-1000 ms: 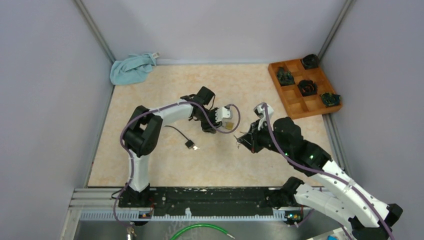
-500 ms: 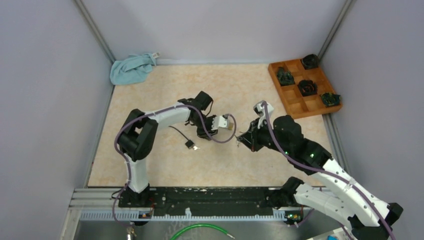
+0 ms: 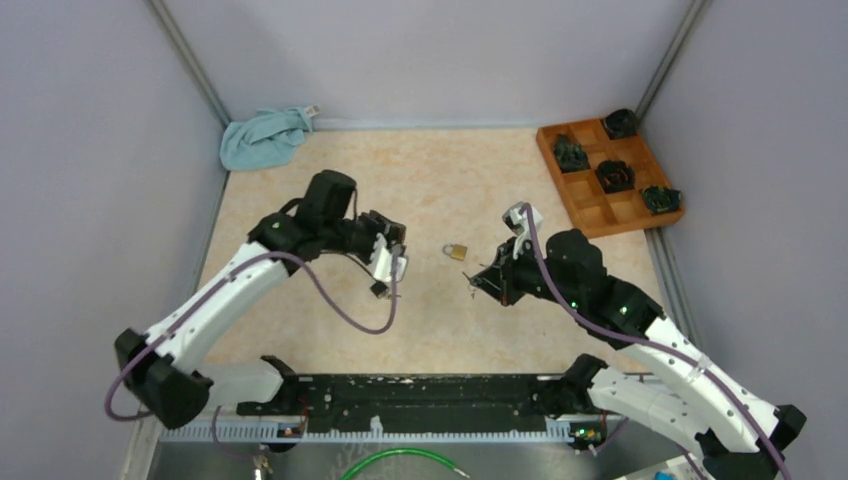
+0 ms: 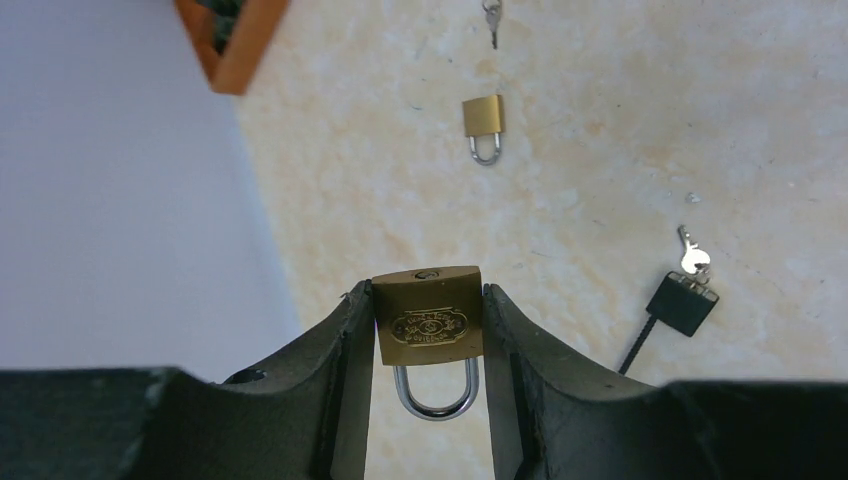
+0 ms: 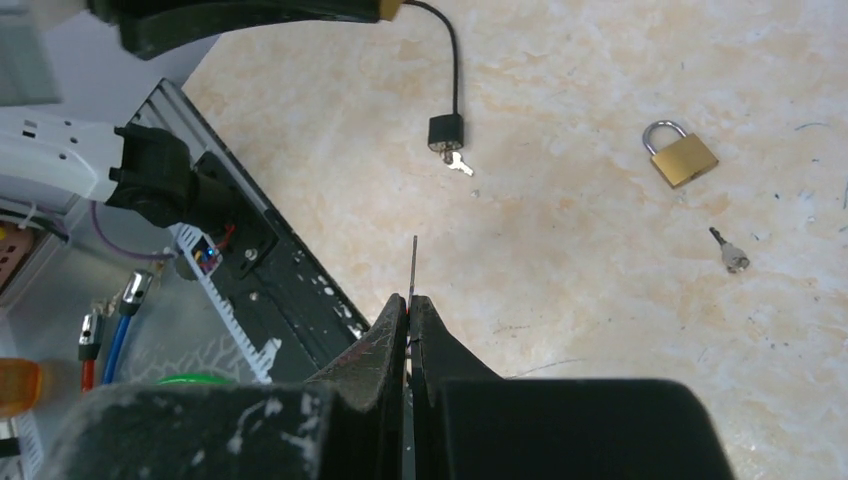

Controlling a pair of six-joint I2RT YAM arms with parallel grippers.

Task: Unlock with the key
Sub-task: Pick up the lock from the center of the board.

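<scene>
**Padlock.** The padlock is brass with a steel shackle and an embossed oval plate on its face. It is off the table, shackle towards the wrist and keyhole end pointing out. A second padlock of the same kind lies flat on the table between the two grippers. A loose key lies near it. A black fob on a cord, with a small key attached, lies further towards the left arm.

**Grippers.** The left gripper is partly closed. Its fingers clamp the padlock body on both sides. The right gripper is fully closed on the key, whose thin blade projects forward from the fingertips, clear of the table.

**Change.** One second ago the left gripper was at the table centre, close to the right gripper. It has now pulled back to the left and sits above the fob. The right arm holds the same position.
</scene>
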